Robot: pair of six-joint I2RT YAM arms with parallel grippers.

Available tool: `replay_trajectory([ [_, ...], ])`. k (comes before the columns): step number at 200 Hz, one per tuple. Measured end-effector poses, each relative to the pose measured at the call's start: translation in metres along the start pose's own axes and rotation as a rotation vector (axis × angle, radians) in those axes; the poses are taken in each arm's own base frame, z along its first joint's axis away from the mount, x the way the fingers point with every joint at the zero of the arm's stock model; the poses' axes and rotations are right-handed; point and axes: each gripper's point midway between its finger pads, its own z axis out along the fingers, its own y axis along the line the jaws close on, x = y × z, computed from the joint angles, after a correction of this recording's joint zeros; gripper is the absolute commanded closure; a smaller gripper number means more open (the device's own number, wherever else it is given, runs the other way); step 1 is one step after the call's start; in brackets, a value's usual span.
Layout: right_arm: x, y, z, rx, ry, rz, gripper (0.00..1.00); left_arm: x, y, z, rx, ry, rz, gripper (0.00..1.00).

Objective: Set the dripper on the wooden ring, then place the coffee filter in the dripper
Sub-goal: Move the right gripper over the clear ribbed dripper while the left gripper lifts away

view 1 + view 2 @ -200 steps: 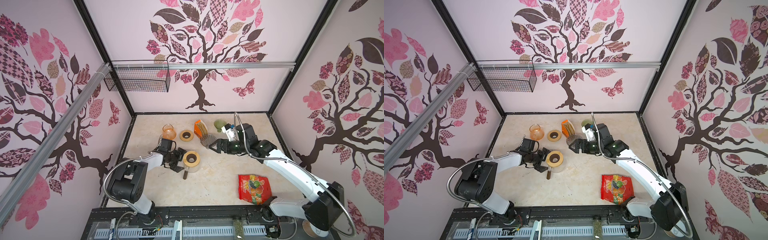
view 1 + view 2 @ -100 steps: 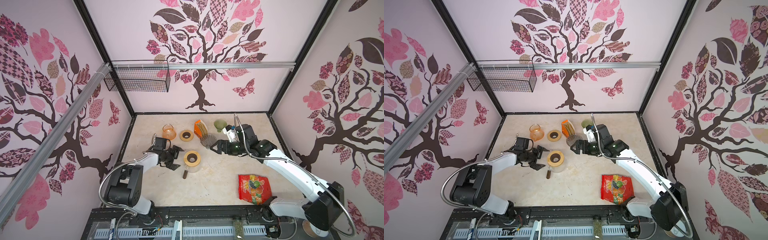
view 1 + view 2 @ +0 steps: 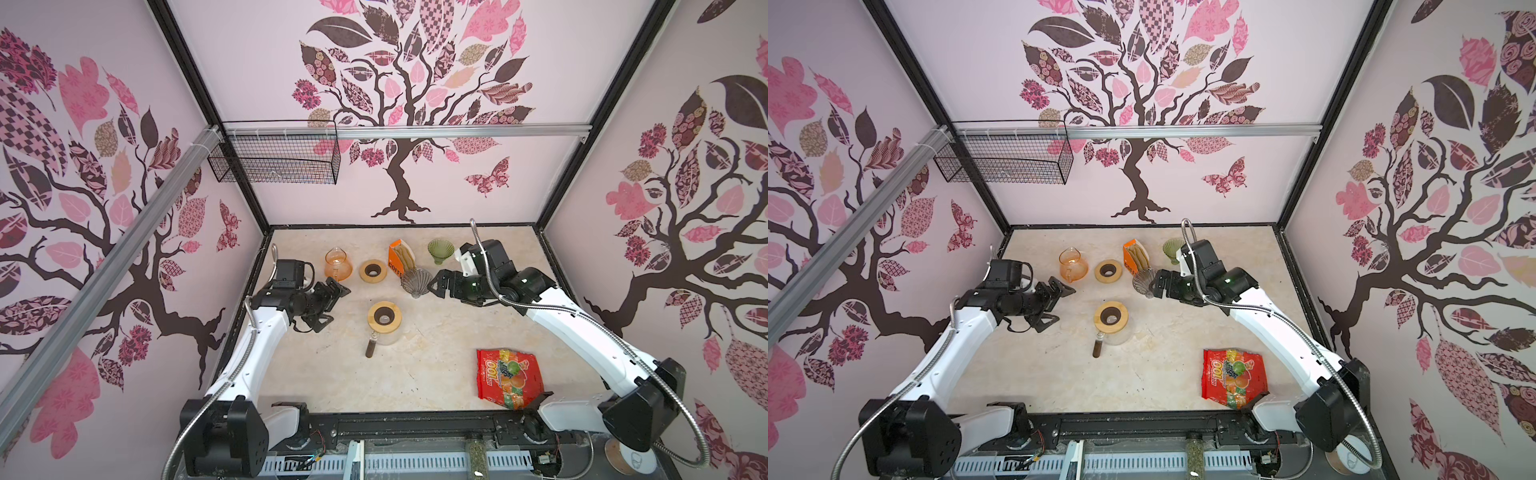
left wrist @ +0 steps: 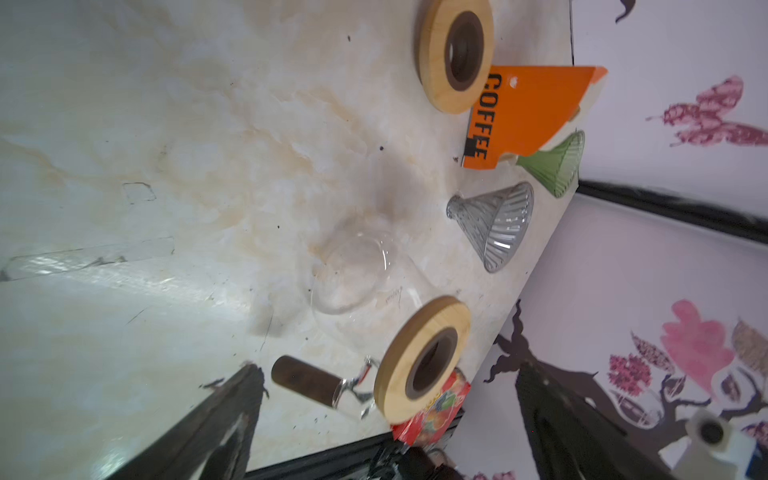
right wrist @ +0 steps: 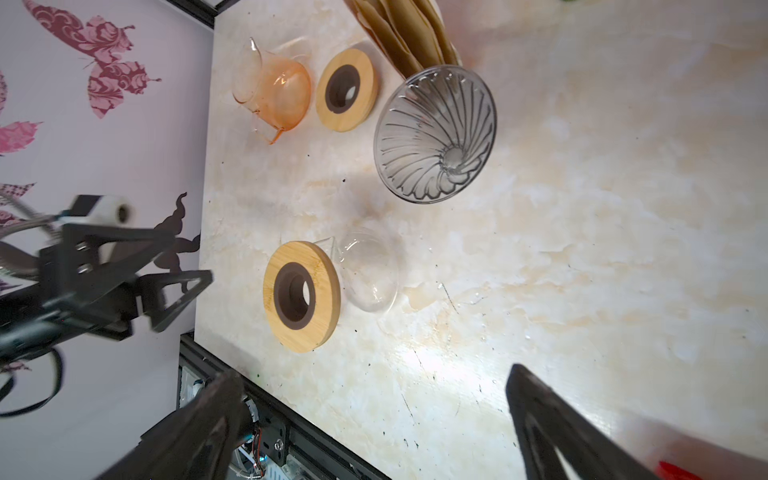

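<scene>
Brown paper coffee filters stand in an orange "COFFEE" box at the back of the table. A grey ribbed glass dripper stands just in front of the box. My right gripper is open and empty, right beside this dripper. A green dripper stands behind it. My left gripper is open and empty, left of a clear carafe.
The clear glass carafe with a wooden ring lid stands mid-table, its dark handle towards the front. An orange glass carafe and a loose wooden ring sit at the back. A red candy bag lies front right.
My left gripper has drawn back to the left, away from the clear carafe. The right gripper has barely shifted beside the grey dripper.
</scene>
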Motion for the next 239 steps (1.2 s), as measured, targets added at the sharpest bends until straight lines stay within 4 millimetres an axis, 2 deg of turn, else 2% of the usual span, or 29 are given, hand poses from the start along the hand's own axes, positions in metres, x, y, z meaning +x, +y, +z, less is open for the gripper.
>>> replay_trajectory([
  [20, 0.0, -0.006, 0.0, 0.034, 0.0, 0.022, 0.0, 0.007, -0.007, -0.031, -0.024, -0.049, 0.148, 0.02],
  [37, -0.005, -0.013, -0.001, 0.048, -0.008, 0.052, 0.0, 0.016, -0.007, -0.046, -0.066, -0.079, 0.275, 0.02],
  [53, -0.015, -0.024, 0.002, 0.06, -0.022, 0.092, 0.0, 0.029, -0.008, -0.047, -0.095, -0.062, 0.394, 0.02],
  [78, -0.026, -0.038, 0.016, 0.093, -0.012, 0.125, 0.0, 0.036, -0.005, -0.044, -0.137, -0.033, 0.497, 0.02],
  [116, -0.051, -0.033, 0.038, 0.125, 0.002, 0.103, 0.0, 0.051, -0.015, -0.046, -0.113, -0.009, 0.627, 0.02],
  [135, -0.068, -0.029, 0.051, 0.138, -0.006, 0.087, 0.0, 0.051, -0.022, -0.056, -0.073, -0.058, 0.664, 0.02],
  [149, -0.074, -0.029, 0.062, 0.141, -0.005, 0.087, 0.0, 0.049, -0.027, -0.062, -0.051, -0.094, 0.679, 0.02],
  [168, -0.074, -0.035, 0.075, 0.157, 0.008, 0.084, 0.0, 0.044, -0.032, -0.064, -0.016, -0.16, 0.684, 0.02],
  [188, -0.072, -0.042, 0.084, 0.179, 0.021, 0.077, 0.0, 0.037, -0.027, -0.065, -0.017, -0.237, 0.657, 0.02],
  [239, -0.077, -0.056, 0.094, 0.198, 0.001, 0.082, 0.0, 0.022, -0.039, -0.098, 0.045, -0.486, 0.705, 0.02],
])
